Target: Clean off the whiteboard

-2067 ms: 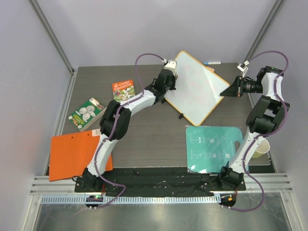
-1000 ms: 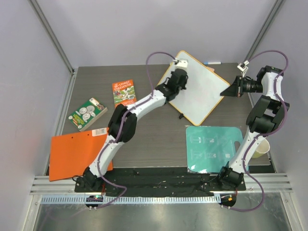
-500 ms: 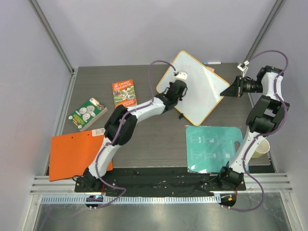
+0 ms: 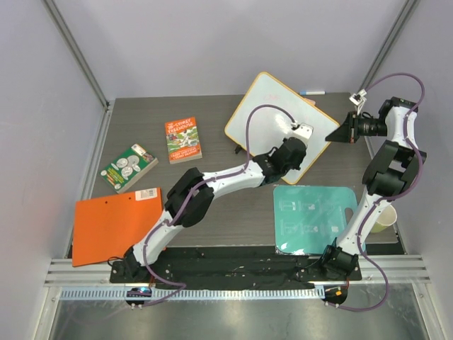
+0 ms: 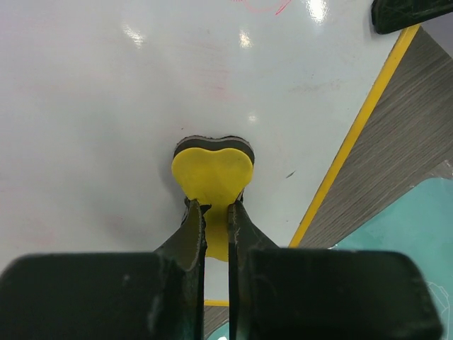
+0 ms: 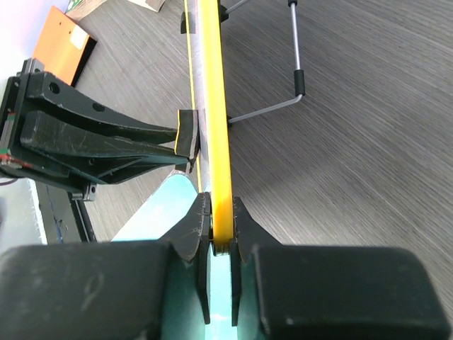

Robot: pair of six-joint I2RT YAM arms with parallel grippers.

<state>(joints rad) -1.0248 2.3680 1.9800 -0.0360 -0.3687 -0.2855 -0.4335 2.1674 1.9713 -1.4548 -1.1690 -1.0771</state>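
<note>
The whiteboard [image 4: 269,117], white with a yellow rim, stands tilted at the back of the table. My left gripper [image 4: 300,147] is over its lower right part, shut on a yellow heart-shaped eraser [image 5: 212,170] pressed against the white surface [image 5: 106,106]. Faint pink marks [image 5: 263,6] show at the top edge of the left wrist view. My right gripper [image 4: 333,132] is shut on the board's yellow rim [image 6: 212,106] at its right corner. In the right wrist view the left gripper's fingers [image 6: 106,145] and the eraser's edge [image 6: 185,133] lie against the board's face.
A teal mat [image 4: 315,218] lies just in front of the board. Two books [image 4: 183,139] [image 4: 128,167], an orange folder [image 4: 113,225] and a small card [image 4: 146,193] are on the left. A paper cup [image 4: 384,218] stands at the right edge. A marker [image 4: 311,93] lies behind the board.
My left gripper has swept the eraser from the board's upper left edge down and across to its lower right part. The right arm has held still on the rim.
</note>
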